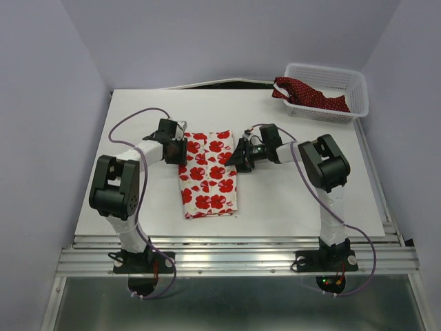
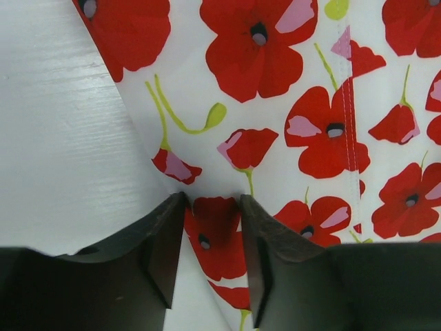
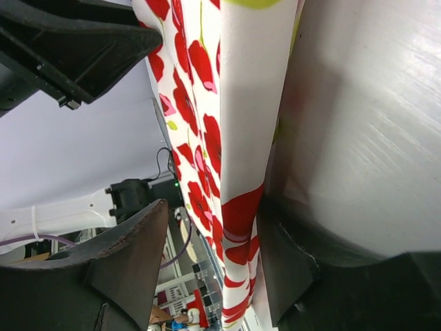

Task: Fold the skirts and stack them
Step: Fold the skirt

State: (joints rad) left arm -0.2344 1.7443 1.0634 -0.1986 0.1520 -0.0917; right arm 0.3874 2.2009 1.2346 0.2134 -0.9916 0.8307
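Pale lavender walls close in a white table [image 1: 296, 200]. At its middle lies the poppy-print skirt [image 1: 210, 183], folded into a flat upright rectangle. The dark red dotted skirt [image 1: 313, 96] is bunched in the white lattice basket [image 1: 322, 112] at the far right corner.

The left gripper [image 1: 180, 148] sits at the poppy skirt's left edge. Its jaws are apart and straddle the cloth border, with a gap on either side. The right gripper [image 1: 238, 157] is at the opposite edge, jaws wide, with a hanging fold of cloth between them that is not pinched.

The fabric looks thin, light and limp, so it will likely sag and slide out of any shallow pinch. A hold on the doubled edges near the far corners, taken by both sides at the same level, should carry the fold over evenly.
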